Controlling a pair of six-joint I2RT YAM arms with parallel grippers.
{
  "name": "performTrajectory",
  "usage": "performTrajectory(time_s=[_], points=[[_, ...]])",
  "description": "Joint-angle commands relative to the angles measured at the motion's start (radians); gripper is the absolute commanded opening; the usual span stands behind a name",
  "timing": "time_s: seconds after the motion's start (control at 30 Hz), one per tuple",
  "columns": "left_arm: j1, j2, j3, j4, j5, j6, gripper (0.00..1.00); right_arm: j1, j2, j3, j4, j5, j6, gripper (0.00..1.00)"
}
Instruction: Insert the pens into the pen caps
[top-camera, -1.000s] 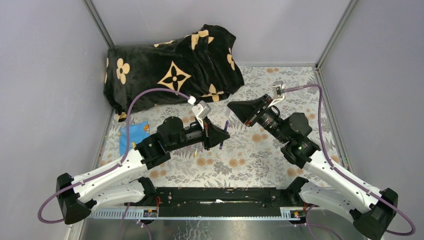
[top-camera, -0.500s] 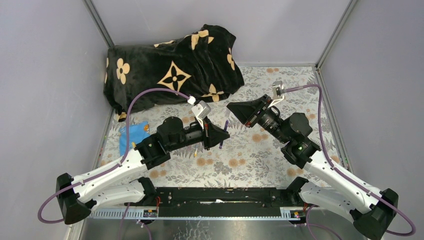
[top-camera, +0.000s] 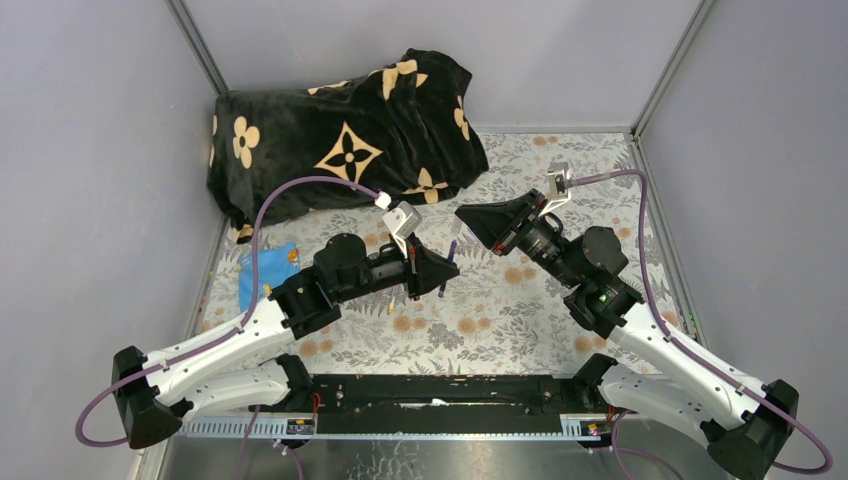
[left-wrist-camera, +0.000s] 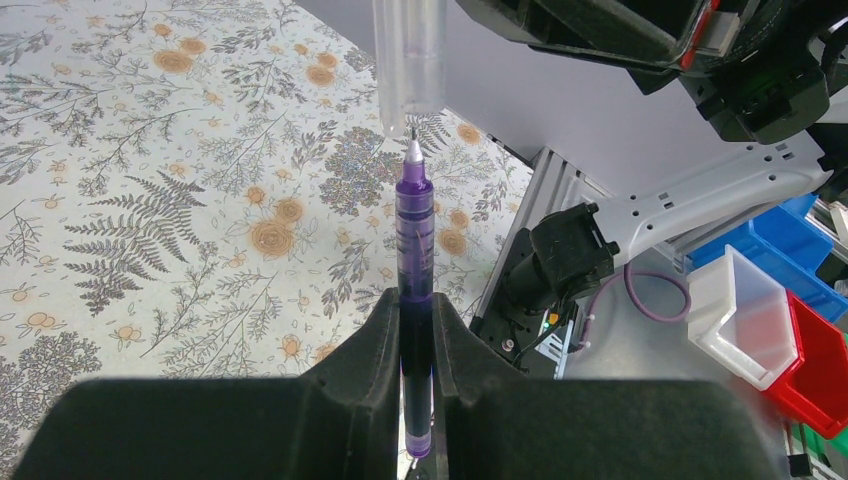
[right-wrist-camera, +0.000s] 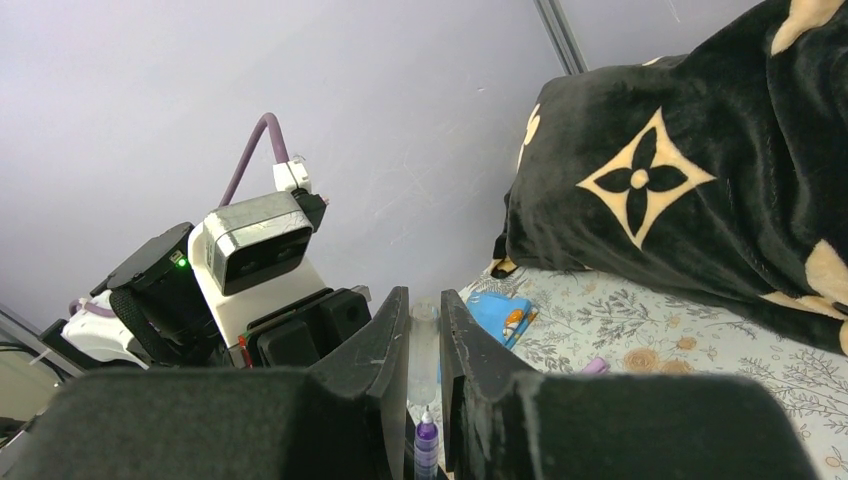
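L fingers (left-wrist-camera: 375, 340) clamp purple pen (left-wrist-camera: 414, 230); R fingers (right-wrist-camera: 385, 340) pinch clear cap (left-wrist-camera: 410, 50). Barely any move since; tip at cap mouth, not in.

We see two arms, left arm (top-camera: 240, 335) and right arm (top-camera: 680, 365), white shells near the bases, black joints and motors farther out, purple cables (top-camera: 300, 185) running to grey wrist cameras (top-camera: 403, 218), black angular left gripper (left-wrist-camera: 415, 298), small green light (top-camera: 601, 295) on the right arm
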Motion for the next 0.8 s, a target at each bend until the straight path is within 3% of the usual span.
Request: performTrajectory(time_s=[0.0, 0.77], points=[[-0.006, -0.020, 0.036, 0.049, -0.023, 0.024, 0.00, 0.006, -0.013, 0.046, 0.037, -0.011, -0.014, 0.00], [-0.006, -0.025, 0.040, 0.040, -0.058, 0.028, 0.00, 0.005, 0.039, 0.065, 0.005, -0.150, -0.014, 0.00]])
